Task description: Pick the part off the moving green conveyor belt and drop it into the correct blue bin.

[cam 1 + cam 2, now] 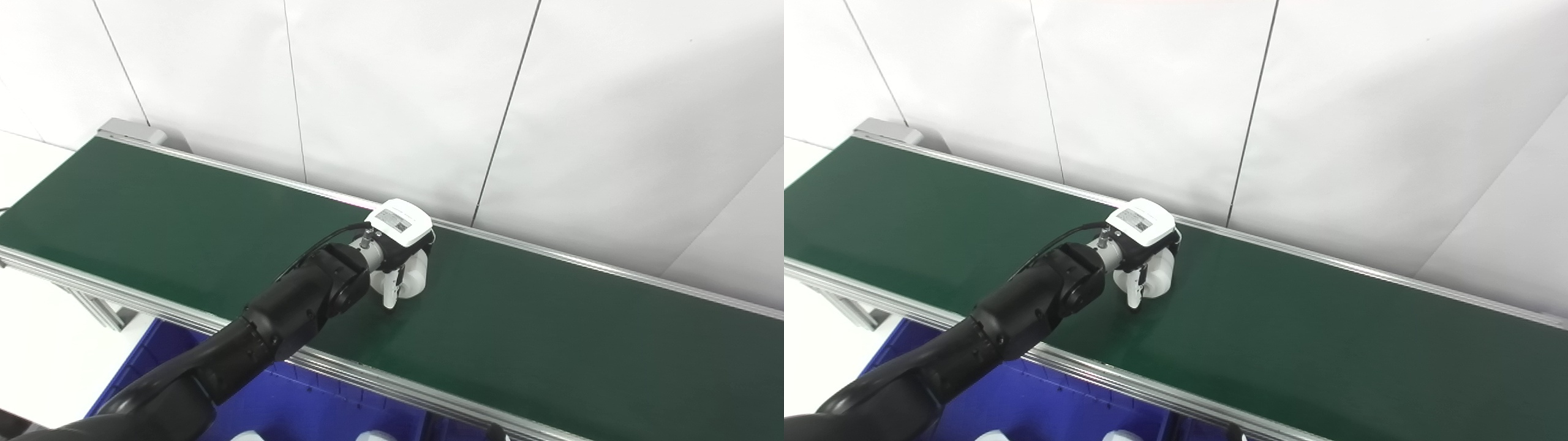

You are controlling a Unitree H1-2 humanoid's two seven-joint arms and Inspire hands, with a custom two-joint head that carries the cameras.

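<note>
White part [415, 277] sits inside the left hand [399, 245] fingers [389, 294]; confirm firm closure before you lift off the green belt [551, 343].

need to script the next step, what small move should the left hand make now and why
Probably close the fingers fully and lift. The left hand sits over the white part on the green belt, a finger alongside it, and the part still rests on the belt.

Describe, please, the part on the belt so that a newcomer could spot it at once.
Find the long green conveyor belt running below the white wall. Midway along it, the left robot hand wraps a round white plastic part, the only object on the belt.
</note>
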